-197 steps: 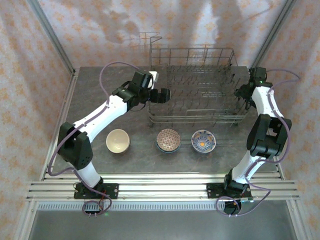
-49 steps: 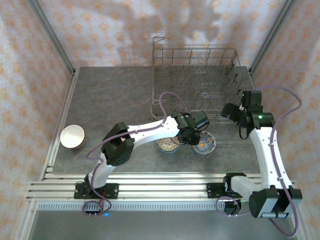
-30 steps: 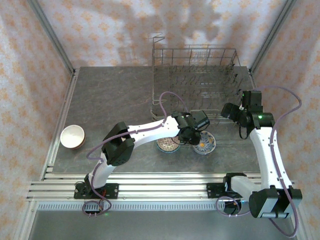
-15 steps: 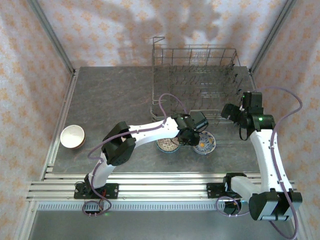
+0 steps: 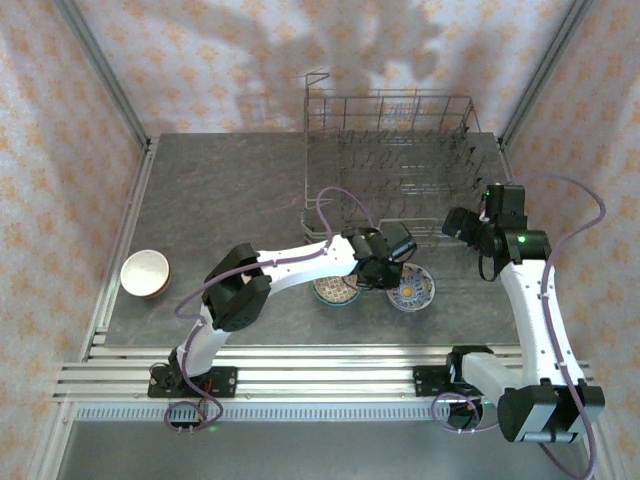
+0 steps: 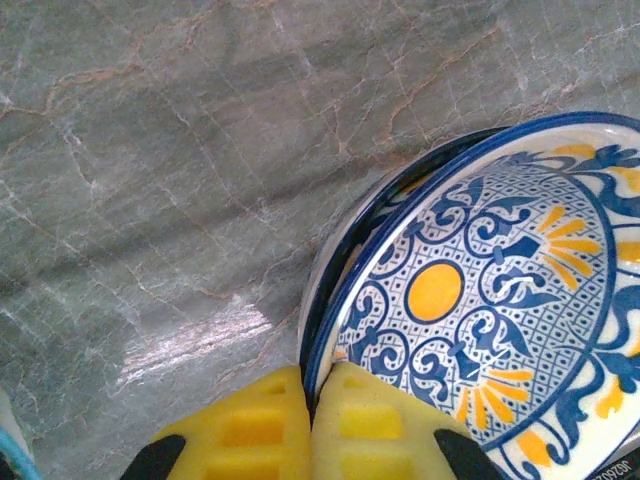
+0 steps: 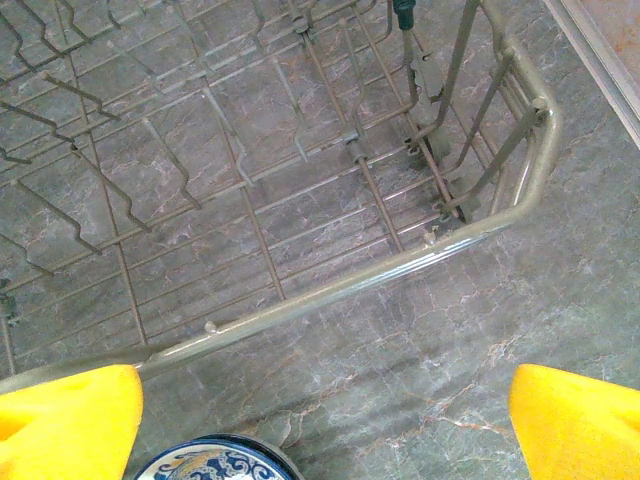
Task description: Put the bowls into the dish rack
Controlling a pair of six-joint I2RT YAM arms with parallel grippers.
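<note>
blue-white bowl [image 6: 470,300] rim clenched in the left jaws; right jaws gape wide above the dish rack [image 7: 350,272].

Lab test cell — aluminium frame [image 5: 300,380], patterned walls [image 5: 200,60]

The grey wire dish rack [image 5: 400,165] stands at the surface's [image 5: 230,190] 1 o'clock. At its 6 o'clock sit a brown-red patterned bowl [image 5: 337,291] and, beside it at 3 o'clock, a blue-white bowl [image 5: 413,290] with an orange centre, its rim pinched by the left end effector [image 6: 310,420]. A cream bowl [image 5: 146,273] sits mouth-up at 8 o'clock.
</note>
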